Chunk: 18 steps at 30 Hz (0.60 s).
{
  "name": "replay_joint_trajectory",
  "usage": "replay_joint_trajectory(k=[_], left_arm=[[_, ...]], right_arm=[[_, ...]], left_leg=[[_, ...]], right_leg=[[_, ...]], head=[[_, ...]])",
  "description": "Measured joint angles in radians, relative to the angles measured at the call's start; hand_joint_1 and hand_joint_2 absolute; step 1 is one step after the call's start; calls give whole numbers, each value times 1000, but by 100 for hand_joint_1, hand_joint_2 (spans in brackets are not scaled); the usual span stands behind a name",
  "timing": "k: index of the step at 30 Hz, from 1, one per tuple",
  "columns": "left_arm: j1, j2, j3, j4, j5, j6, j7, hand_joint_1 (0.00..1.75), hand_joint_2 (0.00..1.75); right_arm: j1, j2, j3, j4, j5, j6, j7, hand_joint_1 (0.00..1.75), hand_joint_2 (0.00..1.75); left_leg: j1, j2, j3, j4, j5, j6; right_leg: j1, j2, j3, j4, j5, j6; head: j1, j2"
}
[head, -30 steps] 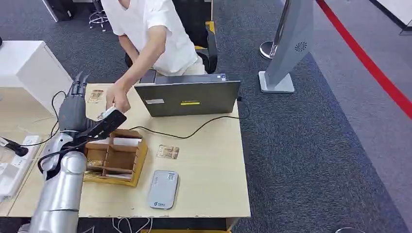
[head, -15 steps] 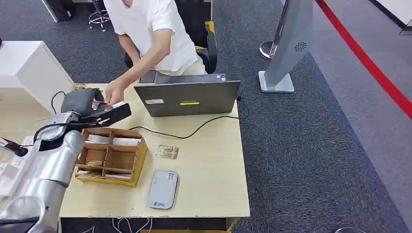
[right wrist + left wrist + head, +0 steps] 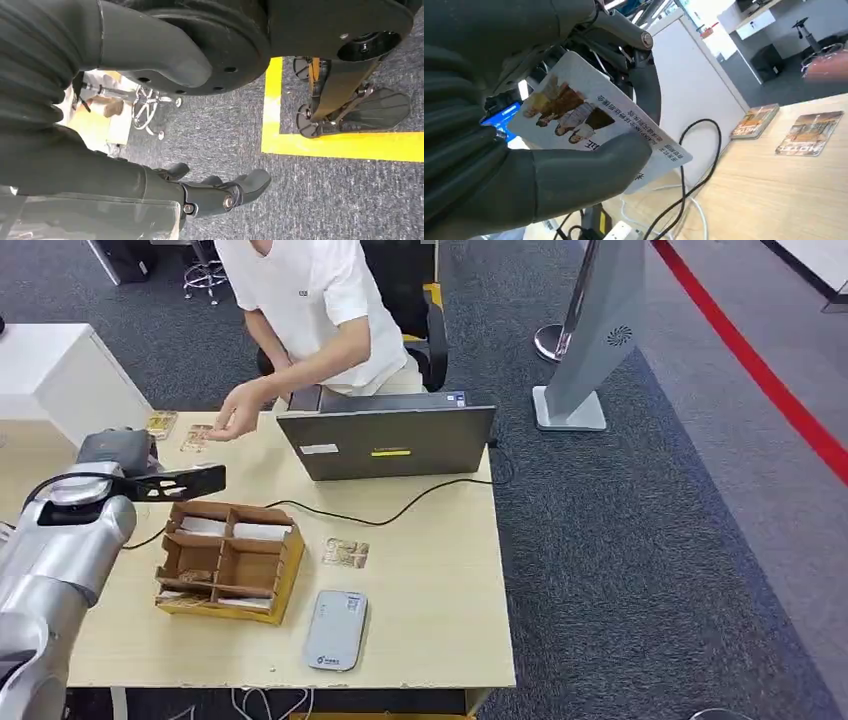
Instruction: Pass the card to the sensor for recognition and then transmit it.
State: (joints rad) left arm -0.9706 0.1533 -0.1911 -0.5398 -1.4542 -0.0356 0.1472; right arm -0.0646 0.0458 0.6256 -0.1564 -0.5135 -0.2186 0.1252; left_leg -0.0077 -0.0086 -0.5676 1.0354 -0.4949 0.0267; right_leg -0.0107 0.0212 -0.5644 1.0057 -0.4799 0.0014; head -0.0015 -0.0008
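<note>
My left hand (image 3: 128,462) hovers over the table's far left corner and pinches a white printed card (image 3: 188,481) that sticks out toward the laptop. In the left wrist view the card (image 3: 600,121) sits between my thumb and dark fingers, its picture side showing. The grey card sensor (image 3: 335,630) lies flat near the table's front edge, well to the right of that hand. A person's hand (image 3: 238,420) hangs above the table's back edge, apart from the card. My right hand (image 3: 202,194) hangs over the carpet, holding nothing, fingers apart.
A wooden divided box (image 3: 230,560) stands between my left hand and the sensor. A loose card (image 3: 345,553) lies beside it; two more cards (image 3: 160,423) (image 3: 197,436) lie at the back left. An open laptop (image 3: 388,440) with a black cable stands at the back.
My left hand has swung left and back with the card, away from the person. The person's hand has come off the card and drawn back toward the laptop.
</note>
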Motion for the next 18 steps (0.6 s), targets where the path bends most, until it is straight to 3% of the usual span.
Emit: replay_joint_trajectory(k=[11, 14, 18], left_arm=[[17, 12, -25, -9, 16, 121, -23, 175, 175], [78, 11, -53, -116, 48, 150, -56, 175, 175], [200, 3, -142, -381, 89, 106, -45, 175, 175]], right_arm=[[0, 0, 1, 0, -17, -5, -4, 0, 175], [1, 0, 0, 0, -52, -22, -4, 0, 175], [3, 2, -14, 0, -99, -40, -17, 0, 175]], left_leg=[[0, 0, -1, 0, 0, 0], [0, -1, 0, 0, 0, 0], [0, -2, -2, 0, 0, 0]], right_leg=[[0, 0, 0, 0, 0, 0], [0, 0, 0, 0, 0, 0], [0, -2, 0, -1, 0, 0]], head=[[0, 0], [0, 0], [0, 0]])
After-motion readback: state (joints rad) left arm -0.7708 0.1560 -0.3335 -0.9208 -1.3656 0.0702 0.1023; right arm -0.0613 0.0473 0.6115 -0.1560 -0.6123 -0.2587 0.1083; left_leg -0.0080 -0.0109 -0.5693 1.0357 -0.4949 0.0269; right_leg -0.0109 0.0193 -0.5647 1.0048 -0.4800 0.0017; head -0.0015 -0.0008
